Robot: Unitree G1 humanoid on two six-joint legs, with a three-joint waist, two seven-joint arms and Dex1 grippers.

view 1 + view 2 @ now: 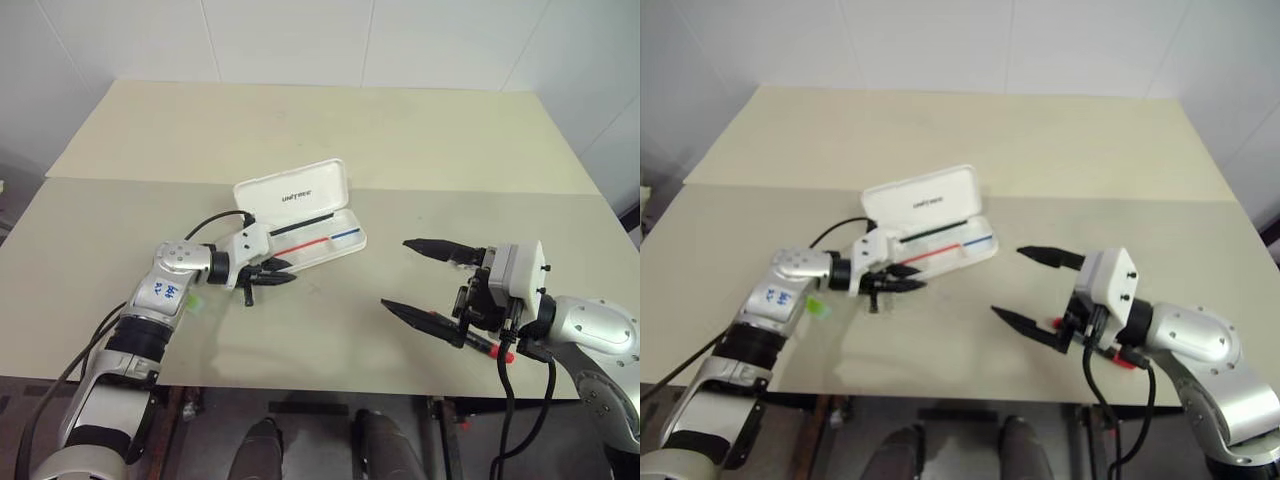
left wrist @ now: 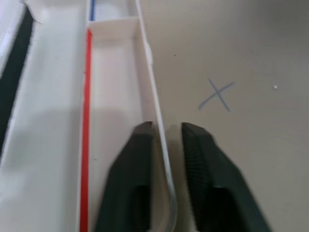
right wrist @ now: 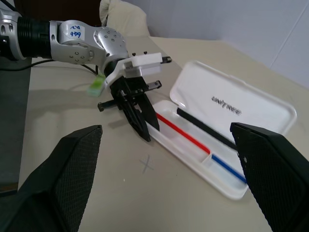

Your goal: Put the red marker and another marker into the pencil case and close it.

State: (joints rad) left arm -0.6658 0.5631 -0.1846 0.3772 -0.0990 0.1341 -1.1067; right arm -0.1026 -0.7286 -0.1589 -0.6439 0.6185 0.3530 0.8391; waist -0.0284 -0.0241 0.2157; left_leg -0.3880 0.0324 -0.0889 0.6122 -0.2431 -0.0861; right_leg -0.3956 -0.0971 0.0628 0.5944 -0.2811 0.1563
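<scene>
Biggest thing first: the broad beige matte tabletop [image 1: 330, 120], flat and bare enough that anything on it should slide easily.

On it sits the white hard-plastic pencil case [image 1: 318, 180], a rounded rectangle lying open. Its hinged lid is tipped back with the dark lettering showing, and the shallow tray faces up, ready to be loaded. A thin red-and-blue stripe and a black strip run along the inside, but no marker is in there.

The left gripper [image 1: 285, 272] has its two ribbed black fingers [image 2: 140, 159] pinched on the tray's thin near wall, one inside and one outside. I'd say that's to pin the light, slippery box while the other arm works.

The right gripper [image 1: 395, 273] hangs with its fingers spread wide and nothing between them, pointing across towards the case.

Beneath it, near the table's front edge, lies the slim black-barrelled marker with the bright red cap [image 1: 492, 349]. It's on the table and not gripped, probably the next pick, and round enough to roll.

The short, chunky lime-green highlighter [image 3: 96, 86] lies by the left arm, well apart from the red one.

Smallest, a faint blue pen cross [image 3: 146, 165] is drawn on the table just in front of the case.
</scene>
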